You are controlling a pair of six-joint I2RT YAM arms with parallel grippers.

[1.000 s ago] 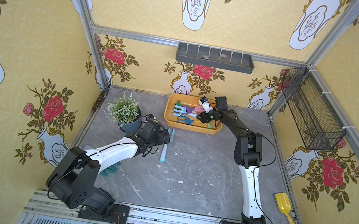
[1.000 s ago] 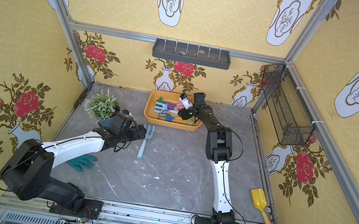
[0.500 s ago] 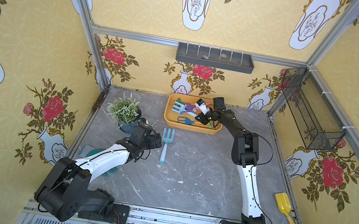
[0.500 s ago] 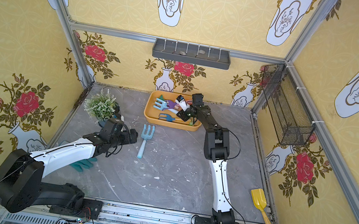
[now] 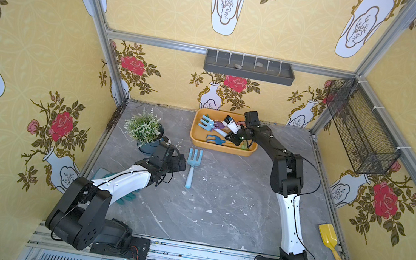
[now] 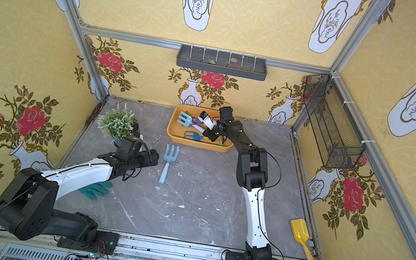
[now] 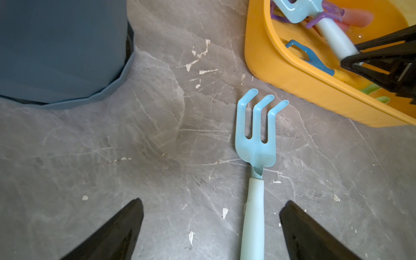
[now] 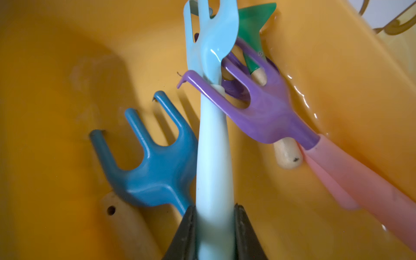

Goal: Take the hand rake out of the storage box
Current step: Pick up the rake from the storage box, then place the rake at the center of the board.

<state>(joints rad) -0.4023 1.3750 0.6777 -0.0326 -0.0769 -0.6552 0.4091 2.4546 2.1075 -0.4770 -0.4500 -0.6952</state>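
The orange-yellow storage box [image 5: 222,148] [image 6: 198,144] stands at the back of the table. In it lie a light blue hand rake [image 8: 213,135] [image 5: 206,123], a dark blue rake [image 8: 157,171] and a purple rake with a pink handle [image 8: 265,108]. My right gripper [image 8: 215,208] [image 5: 230,137] reaches into the box and is shut on the light blue rake's pale handle. A second light blue rake [image 5: 191,162] [image 7: 256,139] lies flat on the table in front of the box. My left gripper [image 7: 211,202] [image 5: 181,160] hovers open just left of its handle, holding nothing.
A potted plant [image 5: 144,129] in a grey-blue pot [image 7: 63,51] stands close behind my left wrist. A teal glove [image 6: 95,189] lies under the left arm. A yellow shovel [image 5: 329,237] rests at the right front. A wire basket [image 5: 359,134] and a grey tray [image 5: 249,68] hang on the walls.
My right gripper has closed on the light blue rake's handle inside the box. My left arm has drawn back to the left, uncovering the rake that lies on the table.
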